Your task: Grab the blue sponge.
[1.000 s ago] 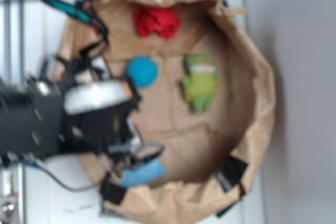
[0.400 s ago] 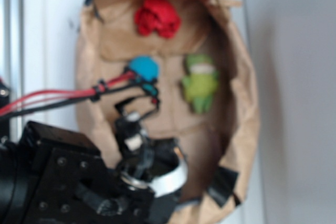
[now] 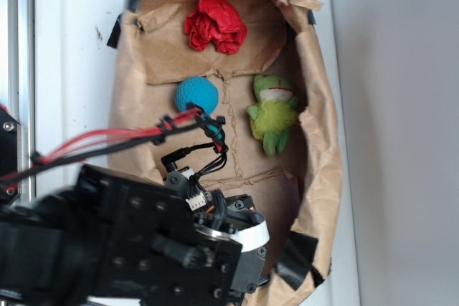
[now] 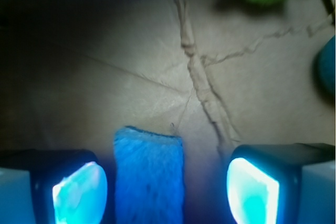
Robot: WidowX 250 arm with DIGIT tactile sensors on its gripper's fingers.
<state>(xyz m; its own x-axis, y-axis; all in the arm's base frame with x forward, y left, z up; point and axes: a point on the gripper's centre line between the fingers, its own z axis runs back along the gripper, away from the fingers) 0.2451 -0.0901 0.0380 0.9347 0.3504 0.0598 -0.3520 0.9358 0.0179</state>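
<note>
The blue sponge [image 4: 148,174] lies on the brown paper between my two glowing pads, closer to the left pad [image 4: 79,192] than to the right pad [image 4: 252,190]. Neither pad touches it. My gripper [image 4: 165,192] is open, straddling the sponge from above. In the exterior view the black arm [image 3: 143,249] covers the near part of the paper, so the sponge and the fingers are hidden there.
A brown paper bag [image 3: 315,141] with raised crumpled walls holds everything. Inside lie a teal-blue ball [image 3: 196,95], a green plush frog [image 3: 272,114] and a red crumpled cloth [image 3: 214,24]. Red and black cables [image 3: 115,137] run over the bag's left side.
The arm has swung from the bag's left side to its near end. It now covers the sponge, which was visible by the fingers one second ago.
</note>
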